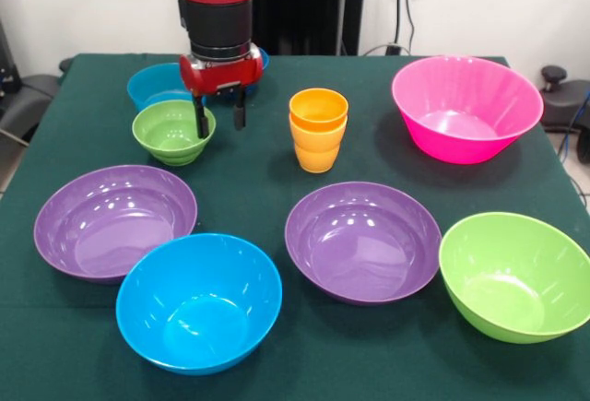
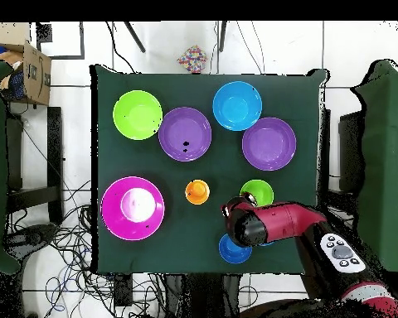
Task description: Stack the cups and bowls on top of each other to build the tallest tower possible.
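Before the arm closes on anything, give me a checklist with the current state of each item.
1. Gripper open: ok; its two fingers hang apart.
2. Gripper lined up with the small green bowl: ok; one finger shows at the bowl's rim in the front view, the other outside it.
3. Bowl already gripped: not ok; the fingers are not closed on the rim.
4. Cups stacked: ok; the two orange cups stand nested and upright, apart from every bowl.
5. Space around the cups for a placement: ok; bare table lies between them and the small green bowl.
6. Small blue bowl behind the arm clear of it: cannot tell.
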Tool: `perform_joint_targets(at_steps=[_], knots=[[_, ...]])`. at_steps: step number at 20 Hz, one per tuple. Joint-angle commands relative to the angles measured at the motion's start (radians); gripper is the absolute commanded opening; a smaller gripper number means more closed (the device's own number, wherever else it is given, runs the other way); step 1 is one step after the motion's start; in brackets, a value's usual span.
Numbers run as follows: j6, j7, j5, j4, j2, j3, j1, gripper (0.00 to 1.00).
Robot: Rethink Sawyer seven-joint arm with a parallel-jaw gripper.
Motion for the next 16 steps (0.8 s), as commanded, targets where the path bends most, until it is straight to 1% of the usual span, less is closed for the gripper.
perform_joint_targets(at_steps=[1,5,8,11,16], knots=[[-0.033,0.042,-0.035,-0.077,0.056,0.061,0.008,1.0],[-0.021,0.036,-0.033,-0.086,0.051,0.063,0.01,1.0],[-0.017,0.029,-0.036,-0.102,0.062,0.065,0.009,1.0],[-0.025,0.031,-0.043,-0.12,0.081,0.059,0.014,1.0],[-0.04,0.042,-0.05,-0.126,0.086,0.046,0.023,1.0]])
